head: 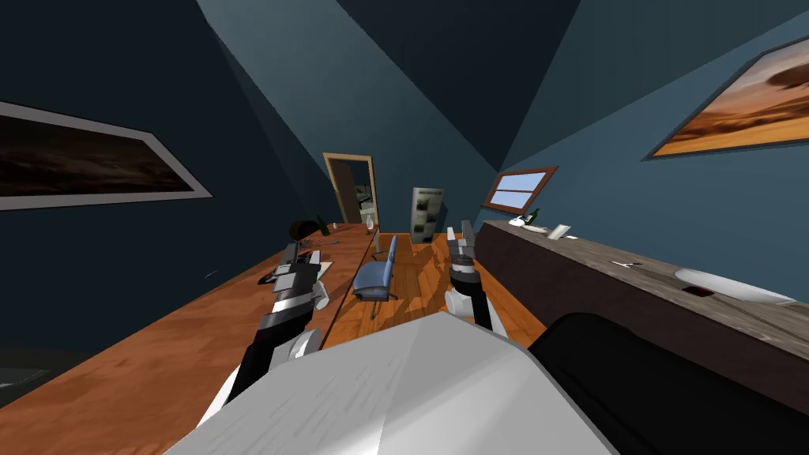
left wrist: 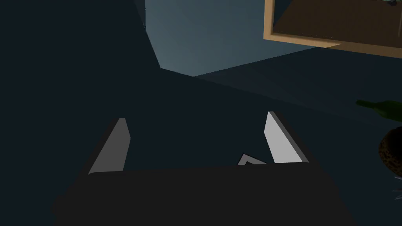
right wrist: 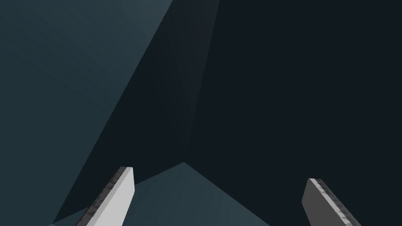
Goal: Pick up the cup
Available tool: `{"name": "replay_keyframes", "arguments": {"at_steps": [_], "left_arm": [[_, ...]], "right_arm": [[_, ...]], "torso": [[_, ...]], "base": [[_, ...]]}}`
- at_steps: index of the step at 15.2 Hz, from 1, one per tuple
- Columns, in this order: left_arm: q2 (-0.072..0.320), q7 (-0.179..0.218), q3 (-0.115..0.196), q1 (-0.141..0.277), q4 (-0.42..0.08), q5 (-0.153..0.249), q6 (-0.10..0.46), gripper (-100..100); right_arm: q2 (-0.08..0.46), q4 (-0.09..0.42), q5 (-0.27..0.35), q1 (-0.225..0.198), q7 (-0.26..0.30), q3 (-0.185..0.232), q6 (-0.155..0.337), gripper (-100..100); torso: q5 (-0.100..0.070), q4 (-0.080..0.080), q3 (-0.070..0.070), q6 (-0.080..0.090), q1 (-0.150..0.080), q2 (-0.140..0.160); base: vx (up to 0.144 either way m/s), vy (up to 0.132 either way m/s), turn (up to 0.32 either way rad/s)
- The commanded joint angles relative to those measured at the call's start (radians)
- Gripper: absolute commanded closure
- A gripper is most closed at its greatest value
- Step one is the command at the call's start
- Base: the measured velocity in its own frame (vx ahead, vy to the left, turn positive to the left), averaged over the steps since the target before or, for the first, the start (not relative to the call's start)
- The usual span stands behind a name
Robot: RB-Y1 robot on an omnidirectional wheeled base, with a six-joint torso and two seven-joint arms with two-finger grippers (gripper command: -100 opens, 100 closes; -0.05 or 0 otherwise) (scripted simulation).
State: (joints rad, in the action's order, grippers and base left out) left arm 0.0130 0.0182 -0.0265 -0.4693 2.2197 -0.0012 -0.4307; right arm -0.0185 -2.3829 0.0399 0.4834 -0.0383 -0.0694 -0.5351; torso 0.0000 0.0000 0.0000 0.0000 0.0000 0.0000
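A long brown wooden table [head: 158, 347] runs along my left. At its far end stand a dark round plant [head: 302, 229], a green bottle [head: 322, 225], a tiny pale thing [head: 336, 227] and a clear glass-like piece [head: 368, 230]. Which of them is the cup I cannot tell at this distance. My left gripper [head: 294, 254] is raised over the table's middle, well short of those things. Its fingers [left wrist: 117, 145] are open and empty, with the bottle [left wrist: 379, 106] and the plant [left wrist: 392, 149] off to one side. My right gripper [head: 460, 235] hangs over the floor, open and empty, its fingers [right wrist: 117, 196] facing a wall.
A blue office chair [head: 378, 275] stands at the table's inner edge on the wooden floor [head: 419, 276]. A long dark counter [head: 600, 292] lines my right, bearing a white dish [head: 735, 286] and small items at its far end [head: 528, 221]. A doorway [head: 354, 189] opens in the far wall.
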Motion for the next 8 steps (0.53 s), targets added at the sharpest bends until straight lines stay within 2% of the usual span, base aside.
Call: {"name": "replay_keyframes", "arguments": {"at_steps": [1,3,4,6,7,8], "left_arm": [[0.035,0.005,0.004,0.004,-0.006,0.013,0.032,-100],[0.071,0.012,0.010,0.010,-0.015,0.034,0.078,-100],[0.071,0.012,0.010,0.010,-0.015,0.034,0.080,-100],[0.109,0.022,0.018,0.018,-0.027,0.061,0.135,-100],[0.109,0.022,0.018,0.018,-0.027,0.061,0.146,-100],[0.129,0.028,0.023,0.023,-0.035,0.078,0.175,-100]], "right_arm": [[0.000,0.000,0.000,0.000,0.000,0.000,0.000,0],[0.000,0.000,0.000,0.000,0.000,0.000,0.000,0],[0.000,0.000,0.000,0.000,0.000,0.000,0.000,0],[0.000,0.000,0.000,0.000,0.000,0.000,0.000,0],[0.000,0.000,0.000,0.000,0.000,0.000,0.000,0],[0.000,0.000,0.000,0.000,0.000,0.000,0.000,0]], "torso": [[0.000,0.000,0.000,0.000,0.000,0.000],[0.000,0.000,0.000,0.000,0.000,0.000],[0.000,0.000,0.000,0.000,0.000,-0.001],[0.000,0.000,0.000,0.000,0.000,-0.001],[0.000,0.000,0.000,0.000,0.000,-0.001],[0.000,0.000,0.000,0.000,0.000,-0.001]], "base": [[0.000,0.000,0.000],[0.007,-0.005,-0.003],[0.008,-0.005,-0.002],[0.008,-0.005,-0.003],[0.008,-0.004,-0.004],[0.008,-0.004,-0.003]]}}
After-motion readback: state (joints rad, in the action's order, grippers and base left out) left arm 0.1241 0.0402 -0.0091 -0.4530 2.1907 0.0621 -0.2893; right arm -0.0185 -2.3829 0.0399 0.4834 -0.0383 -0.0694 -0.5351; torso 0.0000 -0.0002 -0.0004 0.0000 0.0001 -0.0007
